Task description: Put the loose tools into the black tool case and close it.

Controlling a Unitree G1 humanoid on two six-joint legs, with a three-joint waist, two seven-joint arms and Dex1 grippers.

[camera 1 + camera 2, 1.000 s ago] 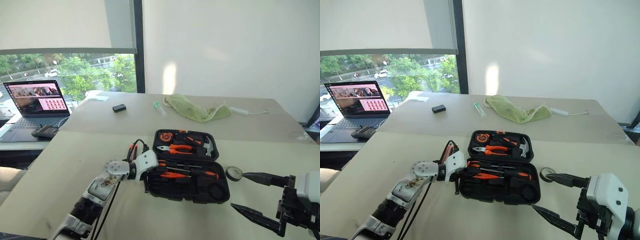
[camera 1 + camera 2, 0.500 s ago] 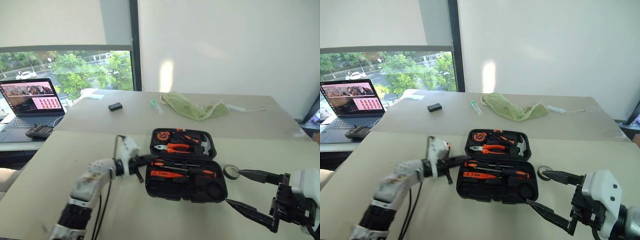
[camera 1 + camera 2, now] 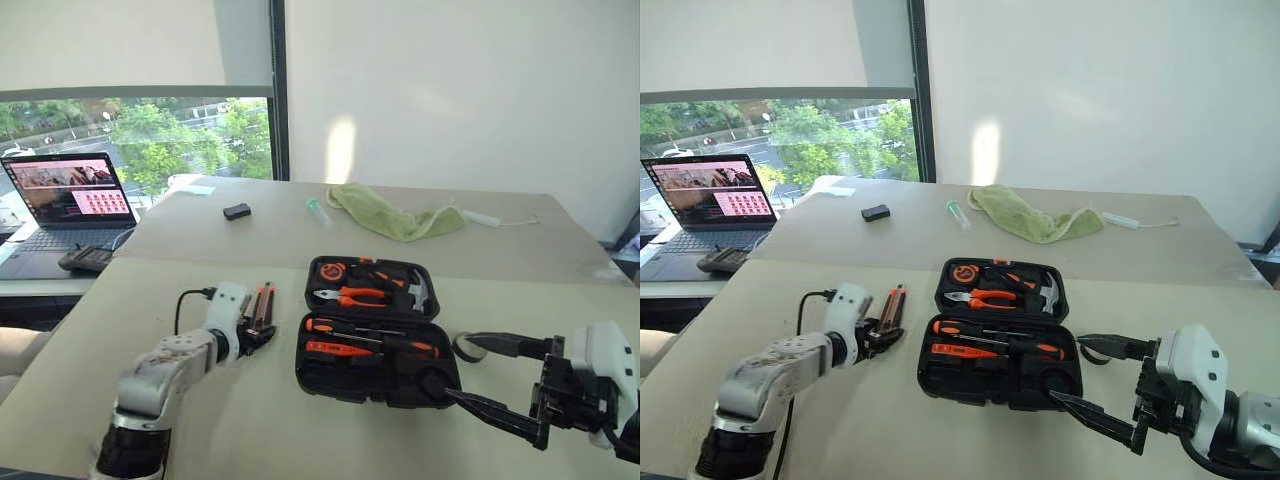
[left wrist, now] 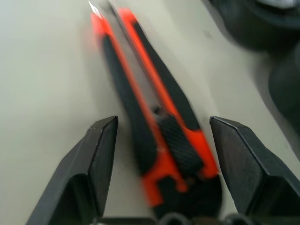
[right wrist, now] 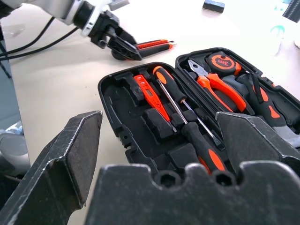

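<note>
**Knife on worktop, case open**

Nearest, the right gripper (image 3: pixel 505 385) hangs with fingers wide apart, empty, at the case's (image 3: pixel 375 375) right front corner, the tape roll (image 3: pixel 466 347) just behind it. The left gripper's (image 4: pixel 161 129) fingers stand apart either side of the knife (image 4: pixel 150 108), which lies on the worktop (image 3: pixel 250 420) left of the case. Two long screwdrivers (image 3: pixel 375 334) and a small one (image 3: pixel 335 349) sit in the case's slots. Farther off lies a green cloth (image 3: pixel 395 218).

Black tool case (image 3: pixel 378 345) lies open on the surface, lid flat behind the tray. Two long screwdrivers (image 5: pixel 187 119) and small red-orange screwdriver (image 5: pixel 150 96) seated in tray slots. Utility knife (image 4: pixel 150 108) flat on surface, left of case. Tape roll (image 3: pixel 466 347) just beside its right edge.
</note>
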